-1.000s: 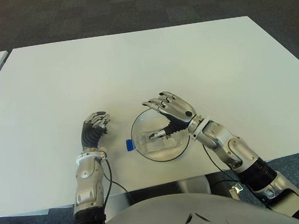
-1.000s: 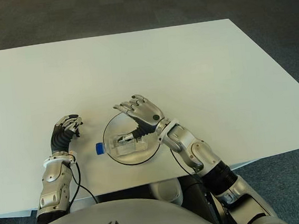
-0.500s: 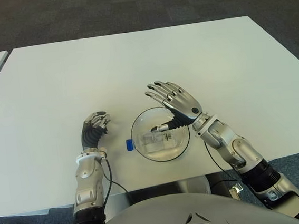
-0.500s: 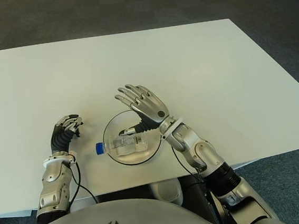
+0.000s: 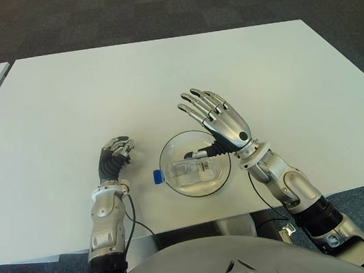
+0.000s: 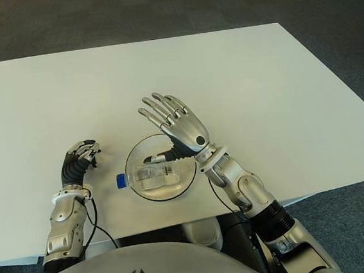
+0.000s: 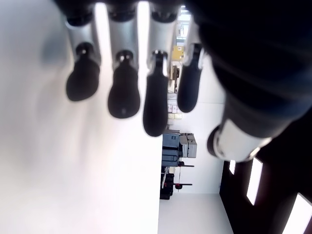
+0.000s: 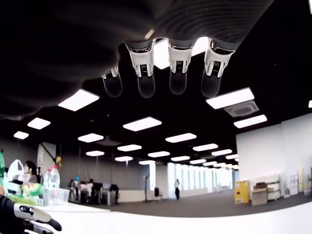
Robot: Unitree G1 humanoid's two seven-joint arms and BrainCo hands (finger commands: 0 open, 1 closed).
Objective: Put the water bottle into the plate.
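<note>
Lifted clear, the right hand (image 5: 222,120) spreads empty above the clear blue-capped water bottle (image 5: 187,172) lying in the plate (image 5: 220,180)

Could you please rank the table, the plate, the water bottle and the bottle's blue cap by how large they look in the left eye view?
1. Table, filling most of the view.
2. Plate, a clear round dish.
3. Water bottle, lying inside the plate.
4. Blue cap, poking past the plate's rim.
The open right hand is raised nearer the camera, so it is left unranked.
</note>
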